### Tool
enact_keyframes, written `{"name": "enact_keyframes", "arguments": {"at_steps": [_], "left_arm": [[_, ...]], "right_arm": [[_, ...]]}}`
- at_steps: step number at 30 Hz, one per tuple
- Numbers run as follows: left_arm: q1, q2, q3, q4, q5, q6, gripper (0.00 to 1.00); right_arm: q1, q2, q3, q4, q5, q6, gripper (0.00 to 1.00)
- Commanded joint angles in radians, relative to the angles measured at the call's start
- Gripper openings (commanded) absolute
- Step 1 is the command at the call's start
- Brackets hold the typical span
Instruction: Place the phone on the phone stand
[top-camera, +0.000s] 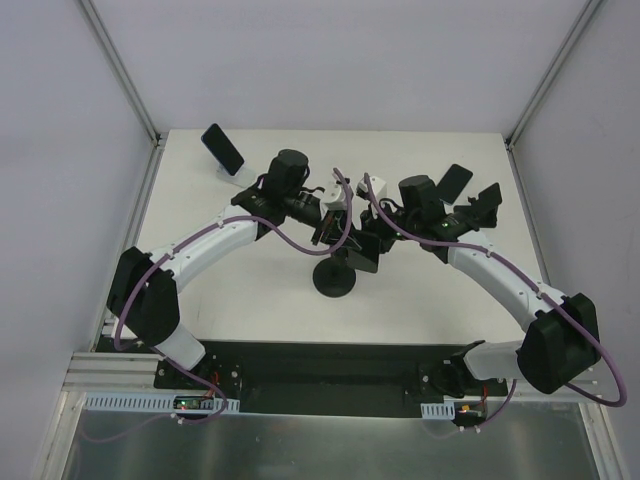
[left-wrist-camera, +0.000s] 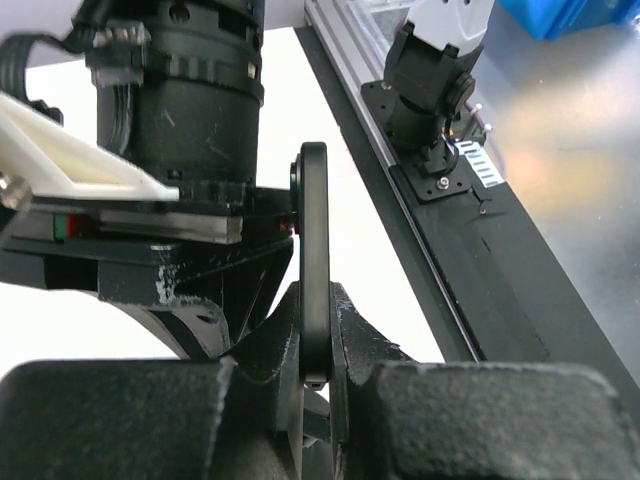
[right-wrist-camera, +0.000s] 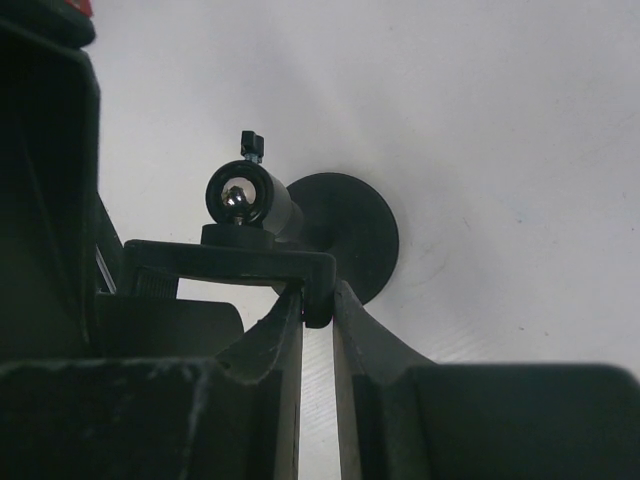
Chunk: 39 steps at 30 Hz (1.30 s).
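The black phone (left-wrist-camera: 313, 270) shows edge-on in the left wrist view, upright between my left gripper's (left-wrist-camera: 316, 385) fingers, which are shut on its lower end. From above, my left gripper (top-camera: 327, 232) holds the phone (top-camera: 324, 224) just over the phone stand (top-camera: 335, 278), a black stand with a round base at mid-table. My right gripper (top-camera: 368, 250) meets it from the right. In the right wrist view, my right gripper (right-wrist-camera: 318, 312) is shut on the edge of the stand's black holder plate (right-wrist-camera: 230, 262), with the ball joint (right-wrist-camera: 240, 195) and the round base (right-wrist-camera: 352, 235) behind it.
A second phone leans on a stand (top-camera: 222, 148) at the back left. One more dark phone and what looks like an empty black phone holder sit at the back right, close to my right arm. White walls enclose the table. The right arm's base (left-wrist-camera: 430, 90) and the black near rail show in the left wrist view.
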Motion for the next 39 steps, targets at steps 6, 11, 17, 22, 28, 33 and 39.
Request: {"name": "enact_keyframes", "arguments": {"at_steps": [6, 11, 17, 22, 28, 33, 39], "left_arm": [[0.010, -0.091, -0.081, -0.026, -0.061, 0.071, 0.00], [0.019, -0.146, -0.093, -0.062, -0.190, 0.039, 0.00], [-0.019, -0.255, -0.149, -0.057, -0.682, -0.168, 0.00], [-0.039, -0.365, -0.262, -0.039, -1.029, -0.269, 0.00], [-0.045, -0.493, -0.402, 0.070, -1.282, -0.374, 0.00], [-0.052, -0.501, -0.431, 0.149, -1.441, -0.422, 0.00], [-0.082, -0.410, -0.324, 0.072, -1.548, -0.396, 0.00]], "right_arm": [[-0.003, -0.031, 0.006, 0.140, 0.004, 0.030, 0.01], [-0.005, -0.045, -0.012, 0.174, 0.053, 0.062, 0.01], [-0.003, -0.080, -0.053, 0.266, 0.266, 0.198, 0.01], [0.055, -0.119, -0.095, 0.329, 0.485, 0.292, 0.01], [0.122, -0.194, -0.141, 0.378, 0.761, 0.443, 0.01], [0.177, -0.197, -0.104, 0.302, 0.846, 0.628, 0.01], [0.297, -0.182, -0.006, 0.171, 0.935, 0.693, 0.01]]}}
